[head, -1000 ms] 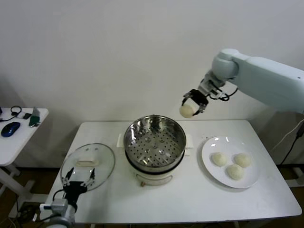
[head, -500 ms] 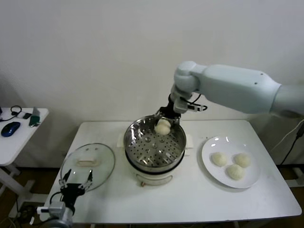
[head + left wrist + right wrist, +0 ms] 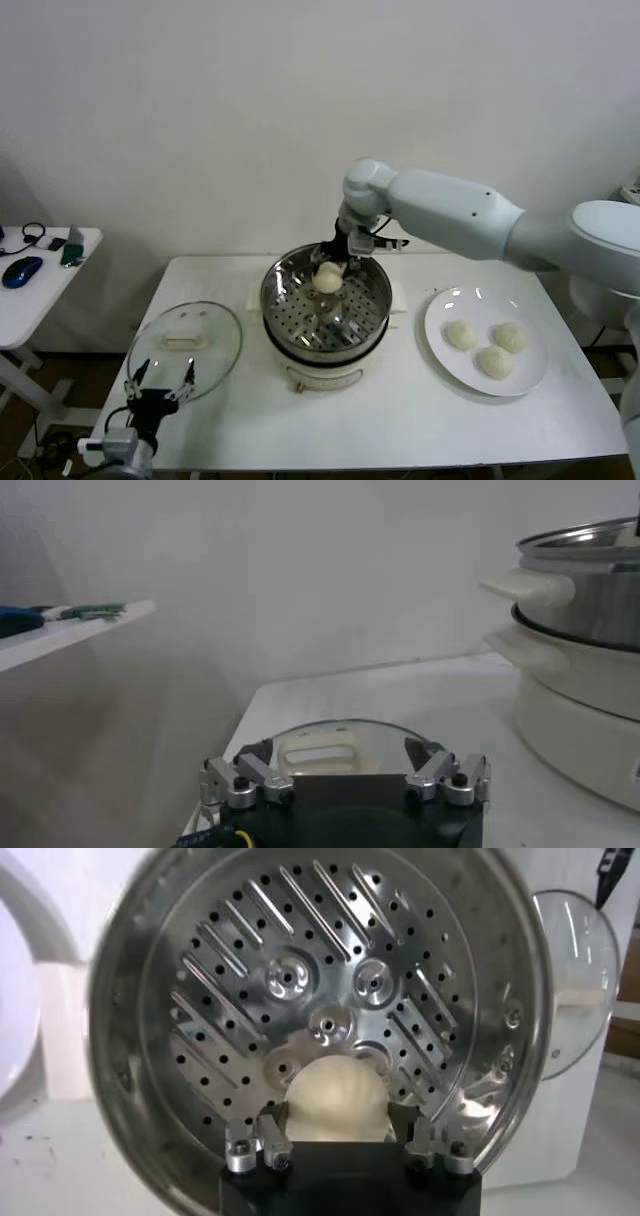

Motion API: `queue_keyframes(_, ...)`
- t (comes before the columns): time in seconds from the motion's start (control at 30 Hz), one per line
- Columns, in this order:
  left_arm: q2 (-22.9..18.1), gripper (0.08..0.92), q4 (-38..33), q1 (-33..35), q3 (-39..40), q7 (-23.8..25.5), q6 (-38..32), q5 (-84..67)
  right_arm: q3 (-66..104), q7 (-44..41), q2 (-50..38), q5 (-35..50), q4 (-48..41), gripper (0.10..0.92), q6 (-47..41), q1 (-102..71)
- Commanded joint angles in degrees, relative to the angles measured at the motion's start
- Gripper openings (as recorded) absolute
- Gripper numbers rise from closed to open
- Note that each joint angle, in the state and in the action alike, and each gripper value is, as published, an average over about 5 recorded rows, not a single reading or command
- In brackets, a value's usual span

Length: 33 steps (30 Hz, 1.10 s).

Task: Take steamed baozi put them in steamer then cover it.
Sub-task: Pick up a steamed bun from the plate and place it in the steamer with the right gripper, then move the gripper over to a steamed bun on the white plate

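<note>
3 steamed baozi (image 3: 488,348) lie on the white plate (image 3: 437,331) at the table's right, and 1 more bun (image 3: 328,279) is clamped between the fingers of the right gripper (image 3: 329,277), which hangs inside the steamer (image 3: 326,300) just above its perforated tray (image 3: 300,958). Left of the steamer, the cover (image 3: 186,347) lies flat on the table (image 3: 400,420). Near its front edge the left gripper (image 3: 160,381) waits with fingers spread apart, holding nothing.

Steamer (image 3: 325,315) sits mid-bench (image 3: 400,420); cover (image 3: 186,348) lies to its left, plate (image 3: 486,340) with three baozi (image 3: 487,347) to its right.
</note>
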Motion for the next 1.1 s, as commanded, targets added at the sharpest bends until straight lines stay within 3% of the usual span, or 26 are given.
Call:
queue_keyframes(0.03, 0.0, 0.823, 0.2, 0.0, 0.1, 0.0, -0.1, 0.0, 2.3, 1.8, 2.3, -4.4, -4.7, 0.679, 1.5, -3.1)
queue_keyframes(0.33, 0.0, 0.823, 0.5, 0.0, 0.1, -0.1, -0.3, 0.0, 1.8, 4.4, 1.6, -1.7, -4.8, 0.814, 1.7, -2.7)
queue_keyframes(0.43, 0.0, 0.823, 0.4, 0.1, 0.1, -0.2, -0.4, -0.1, 1.9, 4.3, 0.1, 1.9, -2.9, 0.821, 1.2, -1.1)
queue_keyframes(0.6, 0.0, 0.823, 0.0, 0.3, 0.1, -0.3, -0.2, 0.0, -5.7, -4.2, -6.5, 24.1, 3.2, 0.823, -3.2, 10.3)
queue_keyframes(0.73, -0.1, 0.823, -0.1, 0.0, 0.3, -0.2, 0.1, 0.2, -20.1, -9.2, -11.6, 47.9, 4.5, 0.823, -11.9, 23.4)
queue_keyframes(0.8, 0.0, 0.823, -0.1, -0.1, 0.4, -0.1, 0.1, 0.2, -25.8, -11.4, -14.7, 55.6, 5.5, 0.823, -19.3, 28.0)
queue_keyframes(1.1, 0.2, 0.823, 0.8, -1.0, 0.9, 0.0, 0.1, 0.1, -48.0, -9.7, -29.5, 61.2, 20.2, 0.823, -44.6, 42.0)
